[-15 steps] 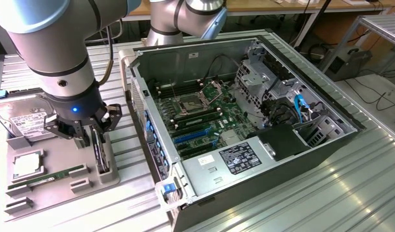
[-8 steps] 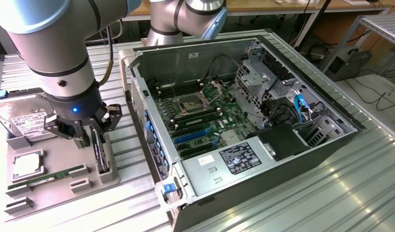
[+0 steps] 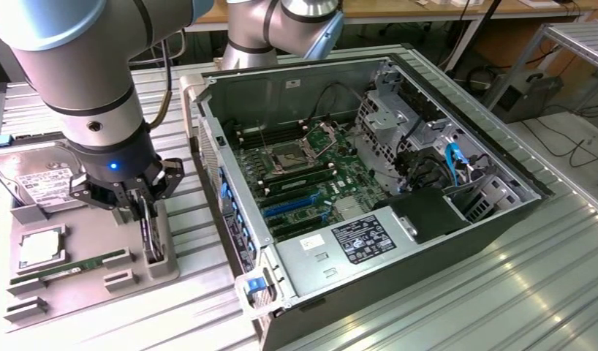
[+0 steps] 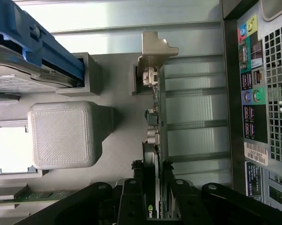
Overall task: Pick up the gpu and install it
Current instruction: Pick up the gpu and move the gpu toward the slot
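The gpu (image 3: 155, 238) is seen standing on edge in a slot of the grey parts tray (image 3: 85, 292), which is set on the ribbed metal table (image 3: 474, 292) at the exterior view's left, just beside the open computer case (image 3: 309, 270). The pincer (image 3: 148, 225) is lowered over the card from above and is closed on it. In the wrist view the two black fingers (image 4: 137, 187) are pressed against opposite faces of the gpu (image 4: 156, 131), near the end away from its silver bracket, and the pincer (image 4: 153, 165) is centred on the card's upper edge. The card is held upright in the tray (image 4: 117, 75), with the bracket seated against a grey post. On the same tray a hard drive (image 3: 36, 179) with a white label, a square processor (image 3: 41, 248) and a narrow green memory stick (image 3: 70, 268) are laid out, apart from the gpu. Inside the case the green motherboard (image 3: 299, 175) is exposed. The case's rear ports (image 4: 247, 84) are seen in the wrist view.
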Robot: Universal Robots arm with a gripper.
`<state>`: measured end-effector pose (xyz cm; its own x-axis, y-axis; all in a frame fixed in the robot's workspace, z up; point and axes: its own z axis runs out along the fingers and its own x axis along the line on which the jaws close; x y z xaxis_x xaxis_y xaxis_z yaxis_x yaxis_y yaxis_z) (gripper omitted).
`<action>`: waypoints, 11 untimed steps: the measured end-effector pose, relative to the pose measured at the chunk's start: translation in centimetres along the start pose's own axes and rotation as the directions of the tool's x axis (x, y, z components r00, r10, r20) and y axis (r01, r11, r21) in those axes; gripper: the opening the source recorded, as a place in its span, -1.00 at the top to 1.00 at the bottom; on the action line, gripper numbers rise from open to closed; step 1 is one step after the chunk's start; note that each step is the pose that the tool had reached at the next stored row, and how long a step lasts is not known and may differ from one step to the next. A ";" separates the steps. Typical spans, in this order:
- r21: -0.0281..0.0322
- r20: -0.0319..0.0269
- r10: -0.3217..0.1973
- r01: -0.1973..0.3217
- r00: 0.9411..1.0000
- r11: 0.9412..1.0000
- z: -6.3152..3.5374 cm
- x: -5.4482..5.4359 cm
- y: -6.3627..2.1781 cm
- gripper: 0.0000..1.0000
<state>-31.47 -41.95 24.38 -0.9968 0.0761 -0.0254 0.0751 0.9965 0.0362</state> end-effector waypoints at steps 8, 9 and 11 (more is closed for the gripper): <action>0.000 0.000 -0.001 0.001 1.000 1.000 0.00 0.0 0.00 0.47; 0.000 0.000 -0.001 0.001 1.000 1.000 0.00 0.0 0.00 0.47; 0.000 0.000 -0.001 0.001 1.000 1.000 0.00 0.0 0.00 0.47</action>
<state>-31.47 -41.95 24.38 -0.9969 0.0747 -0.0255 0.0738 0.9966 0.0362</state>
